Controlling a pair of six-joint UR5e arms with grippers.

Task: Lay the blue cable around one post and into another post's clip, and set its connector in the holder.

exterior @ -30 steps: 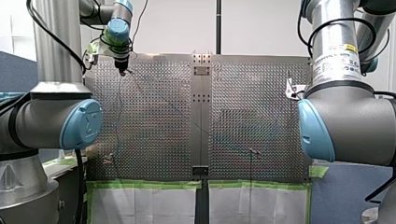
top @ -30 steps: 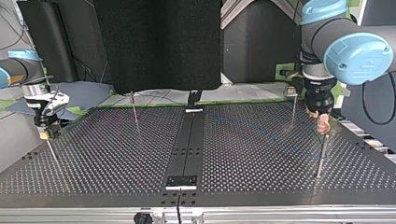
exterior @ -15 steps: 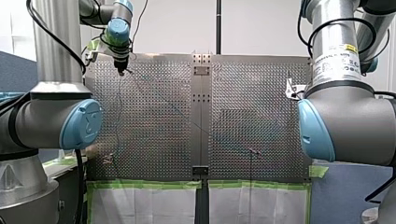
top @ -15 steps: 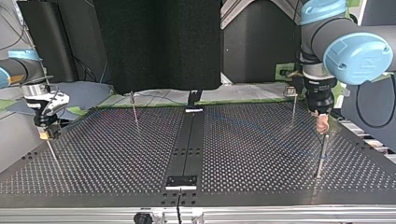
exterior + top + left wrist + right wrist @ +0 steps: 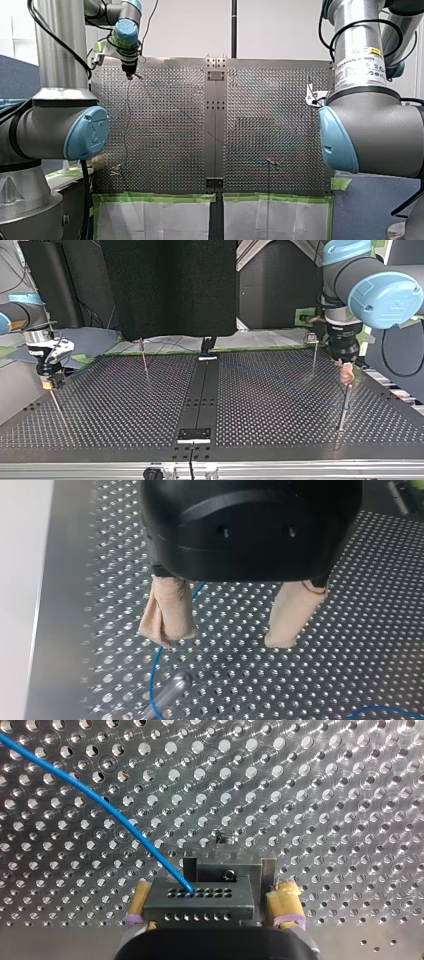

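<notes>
Clamping the connector (image 5: 200, 906) just beside the holder (image 5: 240, 868) is my right tool (image 5: 212, 891); my left tool (image 5: 223, 639) gapes apart.

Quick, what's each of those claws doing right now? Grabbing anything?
My left gripper: jaws open, holding nothing; the blue cable runs just beside one of them.
My right gripper: jaws shut on the connector.

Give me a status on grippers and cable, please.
Left gripper open above a post, blue cable beside one pad. Right gripper shut on connector at holder. Nothing seen blocking.
</notes>
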